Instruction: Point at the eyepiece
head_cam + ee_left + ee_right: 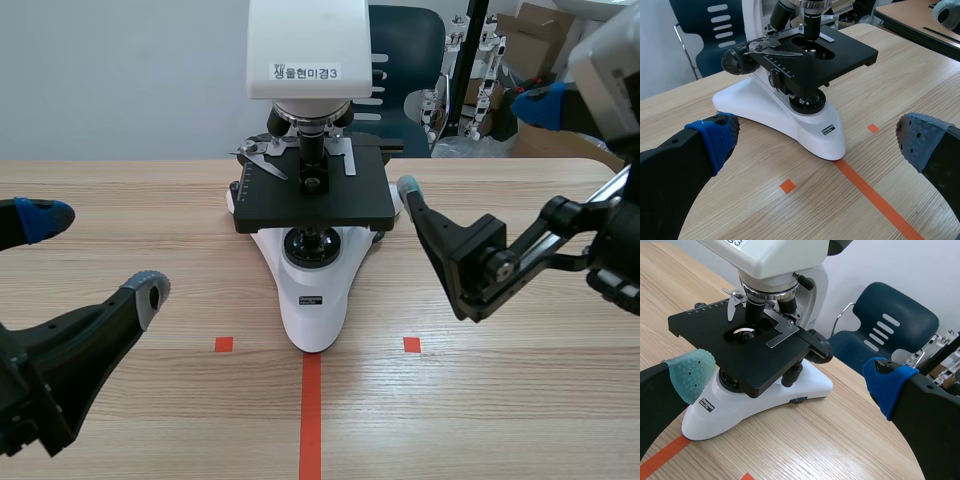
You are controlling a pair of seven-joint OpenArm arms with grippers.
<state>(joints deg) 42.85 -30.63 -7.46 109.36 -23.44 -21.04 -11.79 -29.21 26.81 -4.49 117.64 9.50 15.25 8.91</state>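
1. My left gripper (95,255) sits low over the table (520,400), well apart from the microscope (310,300). Its 2 fingers are spread wide and there is nothing between them.
2. The microscope stands in the middle of the table, with its white foot at the end of the red tape line (311,420). I can see its black stage (310,195) and its white head (307,45). The eyepiece should be up on top of the head, but the top is cut off in all 3 views, so I cannot see it. In the right wrist view a dark bit pokes out at the head's upper edge, and I cannot tell if that is it.
3. My right gripper (475,145) is near the stage's right side. 1 pad is just beside the stage's corner and the other is higher up. The fingers are spread wide and hold nothing.
4. I think the pointing is not done yet. Neither gripper aims at the top of the head. An arm has to go up there and aim a fingertip at the eyepiece.
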